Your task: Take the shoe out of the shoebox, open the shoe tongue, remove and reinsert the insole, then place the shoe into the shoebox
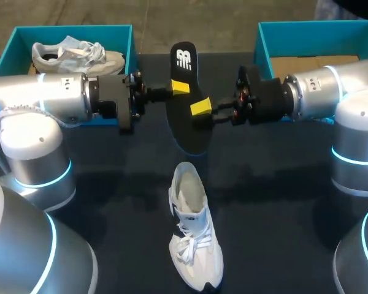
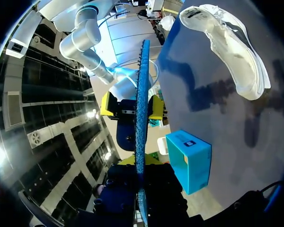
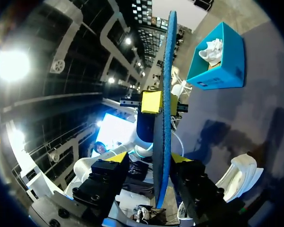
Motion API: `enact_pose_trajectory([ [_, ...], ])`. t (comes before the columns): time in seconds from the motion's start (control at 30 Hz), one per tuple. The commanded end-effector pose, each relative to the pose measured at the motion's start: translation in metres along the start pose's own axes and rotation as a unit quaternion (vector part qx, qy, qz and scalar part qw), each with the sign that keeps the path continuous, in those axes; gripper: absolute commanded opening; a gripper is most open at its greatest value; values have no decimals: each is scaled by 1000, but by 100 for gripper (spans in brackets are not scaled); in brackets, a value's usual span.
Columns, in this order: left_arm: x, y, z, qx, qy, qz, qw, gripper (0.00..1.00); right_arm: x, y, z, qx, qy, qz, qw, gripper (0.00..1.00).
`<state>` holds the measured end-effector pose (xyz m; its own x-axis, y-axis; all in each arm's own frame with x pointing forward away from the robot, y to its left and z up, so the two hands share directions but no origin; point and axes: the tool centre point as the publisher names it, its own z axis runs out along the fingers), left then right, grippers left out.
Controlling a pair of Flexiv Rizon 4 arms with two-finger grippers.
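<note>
A: Where is the insole to be found?
B: The insole (image 1: 184,61) is held up off the counter (image 1: 282,202), in the gap between the two arms. Its black face is shown to the head camera, and its blue underside is seen edge-on in both wrist views.

A: By what is it gripped?
B: It is pinched by the left hand (image 1: 180,87). In the left wrist view the two yellow tips are seen nearly closed, one pressed against each side of it. The right hand (image 1: 200,108) is set against the insole from the opposite side, a little further along toward its wider end. Nothing is clamped there.

A: And the shoe?
B: The white shoe (image 1: 195,245) is stood on its sole on the counter, outside both boxes and nearer the robot than the insole. Its laces are uppermost and its opening is turned toward the insole.

A: The boxes?
B: Two teal boxes are placed at the far side. A second shoe (image 1: 76,54) is laid in the left shoebox (image 1: 73,29), and brown card is seen inside the right shoebox (image 1: 264,43)
</note>
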<state>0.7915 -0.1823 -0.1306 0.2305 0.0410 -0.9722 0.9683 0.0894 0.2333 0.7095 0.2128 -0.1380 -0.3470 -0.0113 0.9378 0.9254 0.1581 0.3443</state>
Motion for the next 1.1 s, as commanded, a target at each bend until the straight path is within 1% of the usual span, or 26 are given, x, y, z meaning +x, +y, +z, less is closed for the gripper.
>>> enact_pose_trajectory([
  [0.03, 1, 0, 1, 3, -2, -4, 1000, 0, -2, 2, 5, -2, -1, -2, 1000, 50],
  [0.23, 4, 0, 2, 5, 4, -11, 1000, 0, -6, 5, 7, 2, -18, -5, 1000, 47],
  [0.47, 2, -1, 1, 5, 3, -11, 1000, 0, -8, 8, 7, -9, -27, -15, 999, 45],
  [0.67, 1, -1, -1, 2, 2, -9, 1000, 0, -12, 8, 5, -16, -33, -15, 999, 38],
  [0.97, 0, -1, 1, 1, 3, -6, 1000, 0, -13, 7, 3, -19, -40, -13, 999, 39],
  [1.1, 1, -3, 2, 0, 1, -5, 1000, 0, -14, 7, 3, -22, -42, -11, 999, 37],
])
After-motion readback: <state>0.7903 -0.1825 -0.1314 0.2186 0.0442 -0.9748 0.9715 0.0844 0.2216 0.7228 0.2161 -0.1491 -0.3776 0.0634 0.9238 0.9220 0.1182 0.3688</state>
